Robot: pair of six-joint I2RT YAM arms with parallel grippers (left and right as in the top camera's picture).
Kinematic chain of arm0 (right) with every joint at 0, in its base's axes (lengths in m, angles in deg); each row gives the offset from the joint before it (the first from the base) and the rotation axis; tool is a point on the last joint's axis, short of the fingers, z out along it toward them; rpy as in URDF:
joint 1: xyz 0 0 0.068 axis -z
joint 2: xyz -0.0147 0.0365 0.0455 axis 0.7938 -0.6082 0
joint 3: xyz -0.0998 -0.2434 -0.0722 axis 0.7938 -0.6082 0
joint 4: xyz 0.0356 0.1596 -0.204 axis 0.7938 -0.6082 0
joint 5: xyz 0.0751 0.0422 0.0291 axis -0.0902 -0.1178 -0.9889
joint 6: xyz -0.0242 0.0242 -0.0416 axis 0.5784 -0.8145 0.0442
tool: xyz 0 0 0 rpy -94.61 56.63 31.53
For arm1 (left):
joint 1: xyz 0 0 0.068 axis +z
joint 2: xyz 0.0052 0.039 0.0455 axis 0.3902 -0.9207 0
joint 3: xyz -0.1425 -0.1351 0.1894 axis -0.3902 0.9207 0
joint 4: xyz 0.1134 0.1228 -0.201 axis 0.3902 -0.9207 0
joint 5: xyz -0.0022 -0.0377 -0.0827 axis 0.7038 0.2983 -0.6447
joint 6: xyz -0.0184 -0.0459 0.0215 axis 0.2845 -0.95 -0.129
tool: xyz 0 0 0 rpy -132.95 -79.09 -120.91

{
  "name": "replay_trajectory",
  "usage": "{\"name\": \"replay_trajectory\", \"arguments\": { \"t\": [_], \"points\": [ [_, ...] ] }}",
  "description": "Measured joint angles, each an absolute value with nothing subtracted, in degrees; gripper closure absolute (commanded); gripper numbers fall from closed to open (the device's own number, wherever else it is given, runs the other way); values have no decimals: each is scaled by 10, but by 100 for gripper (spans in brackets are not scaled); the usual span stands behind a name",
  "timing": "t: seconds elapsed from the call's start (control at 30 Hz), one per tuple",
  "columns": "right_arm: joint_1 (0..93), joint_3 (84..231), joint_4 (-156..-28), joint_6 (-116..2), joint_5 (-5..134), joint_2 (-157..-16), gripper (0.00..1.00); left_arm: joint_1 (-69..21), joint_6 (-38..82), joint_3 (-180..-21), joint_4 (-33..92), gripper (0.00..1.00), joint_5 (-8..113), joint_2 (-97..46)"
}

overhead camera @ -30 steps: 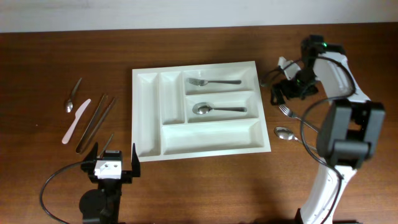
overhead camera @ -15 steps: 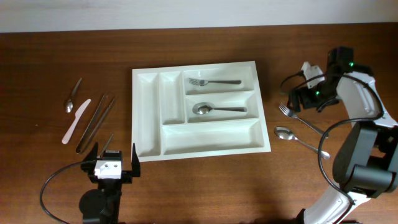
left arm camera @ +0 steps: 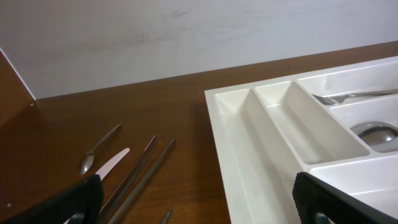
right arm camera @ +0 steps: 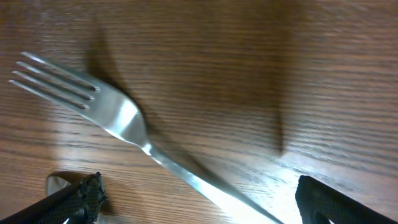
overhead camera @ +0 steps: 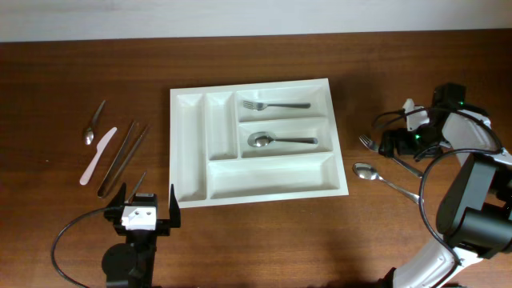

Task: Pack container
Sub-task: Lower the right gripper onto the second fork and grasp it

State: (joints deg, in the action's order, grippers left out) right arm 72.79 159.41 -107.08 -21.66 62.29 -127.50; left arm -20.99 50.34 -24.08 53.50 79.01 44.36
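Right pincer spread wide, empty, above fork on worktop. Left pincer spread wide, empty, near tray.

Overhead cam faces down; L wrist low, facing tray; R wrist seemingly close above fork.

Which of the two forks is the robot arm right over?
The fork on the bare table, right of the container, under the open right end effector. The other fork sits inside the container's top compartment.
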Motion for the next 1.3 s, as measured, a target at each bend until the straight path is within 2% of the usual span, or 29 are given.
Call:
{"name": "replay_trajectory", "arguments": {
  "t": [0.3,0.77,1.3],
  "points": [
    [731,1594,-1070,-220,623,-1275,4,-210,503,-241,535,1,790,444],
    [731,1551,-1028,-227,624,-1275,3,-210,503,-241,535,1,790,444],
    [731,1548,-1020,-266,669,-1275,31,-210,503,-241,535,1,790,444]
  ]
}}
